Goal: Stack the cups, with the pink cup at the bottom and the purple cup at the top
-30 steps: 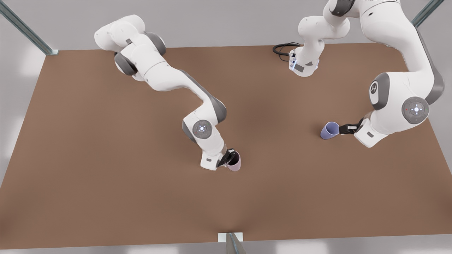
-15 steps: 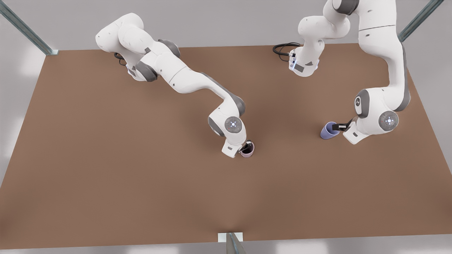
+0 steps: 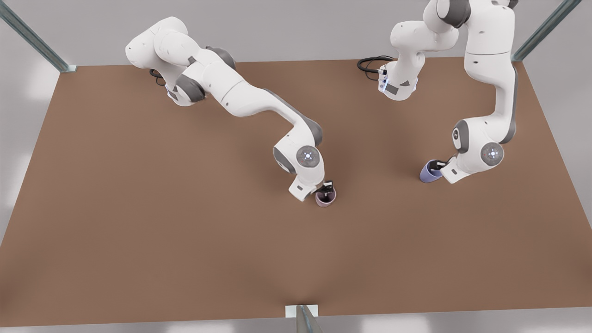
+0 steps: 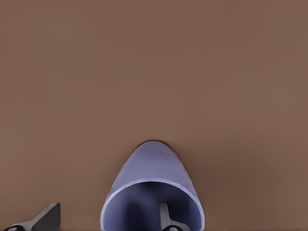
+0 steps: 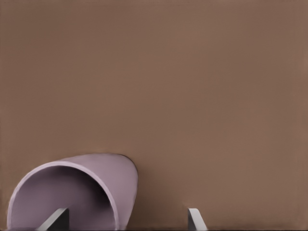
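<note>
On the table (image 3: pixel 138 208), right gripper (image 3: pixel 326 188) spread wide, one finger inside the pink cup (image 3: pixel 325 198). Left gripper (image 4: pixel 108 219) likewise wide astride the purple cup (image 4: pixel 152 190) rim; the front view hides that.

Both arms have glossy white rounded shells with grey joint bands and dark fingers at the tips. Each wrist carries a round grey cap with a small glowing light. A black cable (image 3: pixel 372 63) loops beside one white base (image 3: pixel 398 85).

Matt brown table (image 3: pixel 138 208), smooth matt pink cup (image 3: pixel 325 199), purple cup (image 3: pixel 430 171), glossy white arm shells (image 3: pixel 249 99)
</note>
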You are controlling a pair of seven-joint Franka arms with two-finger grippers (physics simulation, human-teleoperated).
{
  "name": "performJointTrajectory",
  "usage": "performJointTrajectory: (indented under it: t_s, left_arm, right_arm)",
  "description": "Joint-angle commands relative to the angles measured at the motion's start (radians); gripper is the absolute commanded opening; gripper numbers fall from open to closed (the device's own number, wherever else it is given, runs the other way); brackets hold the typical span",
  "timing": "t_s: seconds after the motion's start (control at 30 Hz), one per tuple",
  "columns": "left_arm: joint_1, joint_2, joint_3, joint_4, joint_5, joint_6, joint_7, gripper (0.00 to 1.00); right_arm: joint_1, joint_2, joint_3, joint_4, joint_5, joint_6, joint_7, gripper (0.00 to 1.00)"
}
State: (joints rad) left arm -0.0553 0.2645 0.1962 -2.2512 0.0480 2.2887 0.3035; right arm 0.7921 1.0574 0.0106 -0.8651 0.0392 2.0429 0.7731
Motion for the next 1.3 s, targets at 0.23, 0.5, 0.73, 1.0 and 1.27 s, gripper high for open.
performJointTrajectory:
  t_s: [0.23, 0.5, 0.73, 1.0, 1.27]
  left_arm:
    - [0.002, 0.016, 0.0, -0.001, 0.001, 0.04, 0.14, 0.21]
    - [-0.014, -0.042, -0.044, 0.18, -0.056, -0.287, 0.056, 0.21]
    - [-0.023, -0.002, -0.337, 0.472, -0.206, -0.549, -0.438, 0.21]
    - [-0.199, 0.255, -0.373, 0.822, -0.258, -0.578, -0.808, 0.21]
    - [-0.274, 0.374, -0.373, 0.934, -0.26, -0.518, -0.969, 0.21]
  right_arm:
    - [-0.385, -0.612, -0.083, -0.442, 0.061, -0.135, -0.175, 1.0]
    - [-0.855, -0.841, 0.006, -0.581, -0.048, -0.375, -0.825, 1.0]
    - [-0.826, -0.787, 0.002, -0.494, -0.035, -0.394, -0.815, 1.0]
    - [-0.829, -0.795, -0.004, -0.436, -0.033, -0.477, -0.811, 1.0]
    - [-0.832, -0.801, -0.008, -0.434, -0.038, -0.478, -0.807, 1.0]
